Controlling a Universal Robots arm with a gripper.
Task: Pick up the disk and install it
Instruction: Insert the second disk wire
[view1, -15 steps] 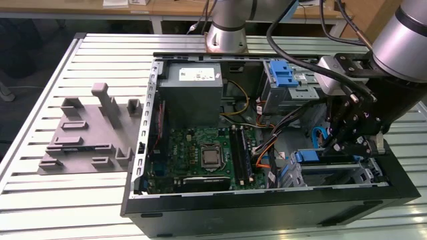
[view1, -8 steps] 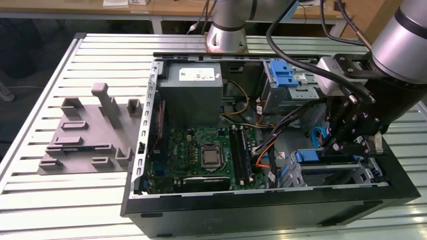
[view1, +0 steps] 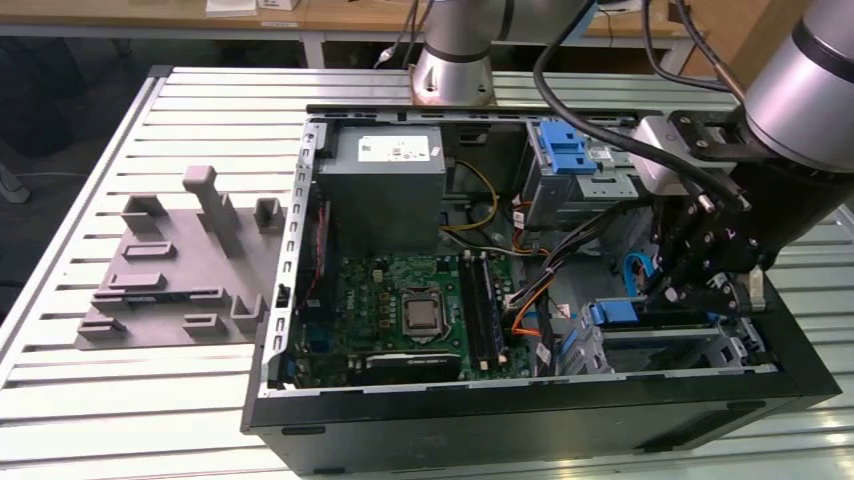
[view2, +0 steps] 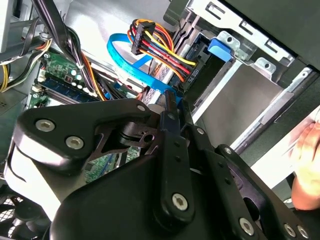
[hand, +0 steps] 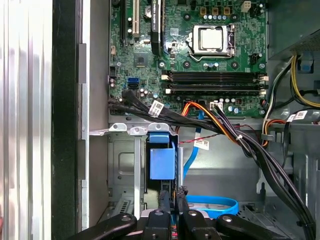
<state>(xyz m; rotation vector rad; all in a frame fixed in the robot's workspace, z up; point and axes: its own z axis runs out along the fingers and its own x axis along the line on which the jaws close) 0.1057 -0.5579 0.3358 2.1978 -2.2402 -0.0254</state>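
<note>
The disk (hand: 162, 162), framed by its blue bracket, stands on edge in the metal drive cage (hand: 122, 160) at the near corner of the open computer case (view1: 534, 420) on the exterior view's right. In the exterior view the disk (view1: 650, 318) lies low in that cage, with my gripper (view1: 671, 296) right above it. In the first wrist view the black fingers (hand: 163, 200) are drawn close together at the disk's end. My gripper (hand: 171, 197) is shut. Whether it pinches the bracket or only touches it is hidden. The second wrist view has the gripper (view2: 175, 102) among the cables.
A motherboard (view1: 400, 305), a grey power supply box (view1: 387, 175) and a blue ribbed latch (view1: 567, 150) sit inside the case. Cable bundles (hand: 235, 140) and a blue flat cable (hand: 210, 202) crowd the cage. A grey fixture (view1: 174, 260) lies beside the case. A hand (view2: 307, 165) is close by.
</note>
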